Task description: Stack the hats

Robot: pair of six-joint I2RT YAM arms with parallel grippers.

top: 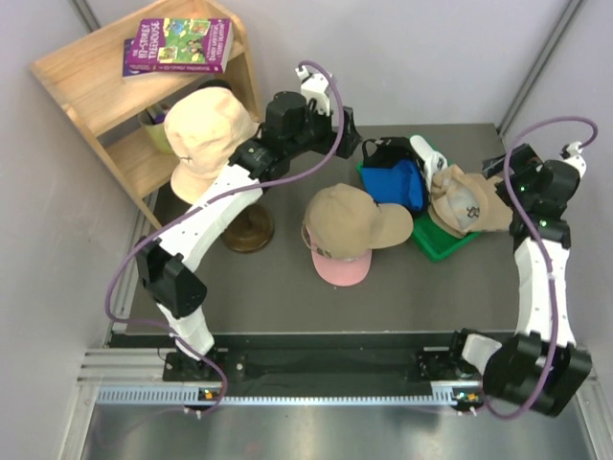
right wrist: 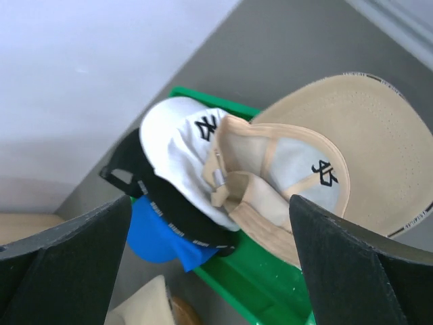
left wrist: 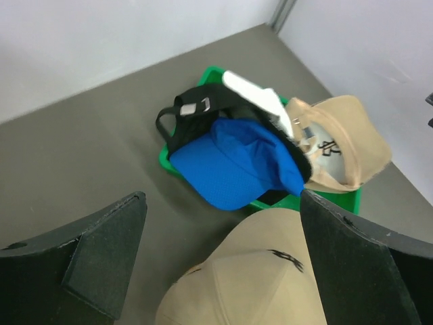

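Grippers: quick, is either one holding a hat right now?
Left gripper: open, holding nothing.
Right gripper: open, holding nothing.

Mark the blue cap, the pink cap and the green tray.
blue cap [left wrist: 230, 166], left wrist view, crown.
pink cap [top: 342, 271], top external view, its exposed near edge.
green tray [top: 442, 245], top external view, near corner.

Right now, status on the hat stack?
Left end effector open, empty; right end effector same. Khaki cap on pink cap, mid-table. Blue cap, black cap, white cap, tan cap in green tray. Nothing blocking.
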